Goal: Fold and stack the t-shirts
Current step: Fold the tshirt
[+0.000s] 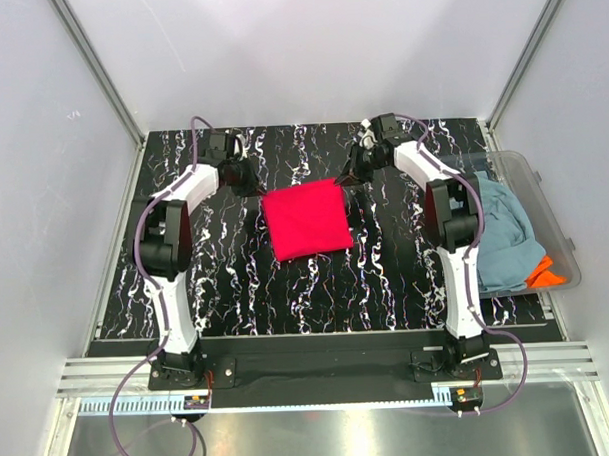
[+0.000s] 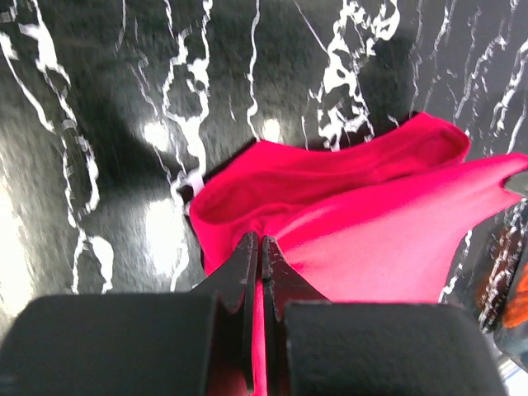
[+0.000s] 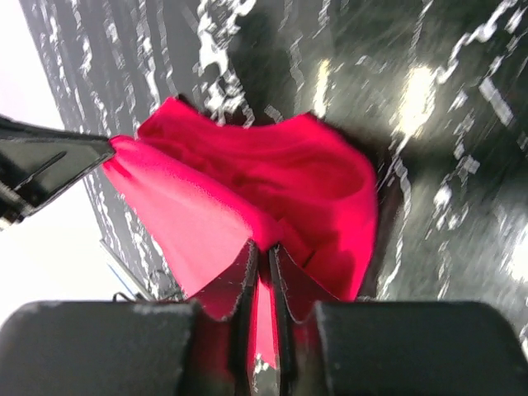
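Red t-shirt lies as a folded square in the middle of the black marbled table, its far edge lifted off the surface. The left gripper pinches the far-left corner with its jaws pressed tight on the cloth, and the right gripper holds the far-right corner, jaws narrow with a red fold between them. The grey-blue t-shirt and orange t-shirt sit crumpled in the clear tub at the right edge, well apart from the red one.

The main risk, as I judge it, is uneven handling of the two corners. If one arm pulls or lets go ahead of the other, the square will skew or a layer will flop open. Both wrist views show the layers bunched and gaping near the jaws, so only the top layers may be gripped, and a lower one could slip out and spoil the fold. Dragging the cloth across the table could also roll the near edge under
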You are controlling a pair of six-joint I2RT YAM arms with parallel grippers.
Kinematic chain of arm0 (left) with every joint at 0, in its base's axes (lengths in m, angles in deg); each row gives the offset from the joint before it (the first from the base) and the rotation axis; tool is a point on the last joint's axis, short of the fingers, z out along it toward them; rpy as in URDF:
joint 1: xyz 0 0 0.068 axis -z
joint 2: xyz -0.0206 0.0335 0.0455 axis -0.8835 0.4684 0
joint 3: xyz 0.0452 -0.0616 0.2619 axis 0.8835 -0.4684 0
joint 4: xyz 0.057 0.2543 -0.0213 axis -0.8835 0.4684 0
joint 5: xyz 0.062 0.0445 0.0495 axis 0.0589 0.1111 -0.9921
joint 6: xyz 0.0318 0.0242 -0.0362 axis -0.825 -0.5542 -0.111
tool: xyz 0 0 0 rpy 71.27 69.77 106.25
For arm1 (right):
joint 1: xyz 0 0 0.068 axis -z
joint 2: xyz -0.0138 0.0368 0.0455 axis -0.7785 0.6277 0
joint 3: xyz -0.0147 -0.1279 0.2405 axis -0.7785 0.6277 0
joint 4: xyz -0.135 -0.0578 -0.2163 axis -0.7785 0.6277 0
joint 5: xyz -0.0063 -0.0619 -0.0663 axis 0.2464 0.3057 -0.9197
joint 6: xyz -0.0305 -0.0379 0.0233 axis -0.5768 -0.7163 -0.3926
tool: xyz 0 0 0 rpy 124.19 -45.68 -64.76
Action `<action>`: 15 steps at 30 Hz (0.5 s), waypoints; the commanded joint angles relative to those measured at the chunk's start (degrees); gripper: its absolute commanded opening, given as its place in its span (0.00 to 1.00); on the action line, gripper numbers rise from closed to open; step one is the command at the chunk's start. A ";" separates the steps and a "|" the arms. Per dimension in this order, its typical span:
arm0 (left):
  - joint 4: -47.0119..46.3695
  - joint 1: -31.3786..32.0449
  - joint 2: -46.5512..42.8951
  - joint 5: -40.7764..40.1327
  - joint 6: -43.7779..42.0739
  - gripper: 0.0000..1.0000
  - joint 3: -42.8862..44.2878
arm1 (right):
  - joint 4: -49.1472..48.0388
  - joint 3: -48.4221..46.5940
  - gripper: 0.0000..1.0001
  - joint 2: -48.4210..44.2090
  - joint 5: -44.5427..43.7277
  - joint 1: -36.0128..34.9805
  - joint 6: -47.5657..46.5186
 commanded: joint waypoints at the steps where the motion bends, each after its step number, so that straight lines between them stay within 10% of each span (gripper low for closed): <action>1: 1.01 -1.25 4.04 -2.47 -2.97 0.02 6.52 | 0.01 -6.88 0.27 3.87 0.01 1.08 0.31; 10: 11.74 -3.01 5.57 -12.06 -8.96 0.28 18.86 | 20.29 -44.76 0.58 19.79 -3.16 4.68 -4.26; 15: 10.78 -2.92 -4.70 -7.15 -6.07 0.37 11.66 | 18.82 -30.67 0.52 8.38 -2.20 4.07 -4.88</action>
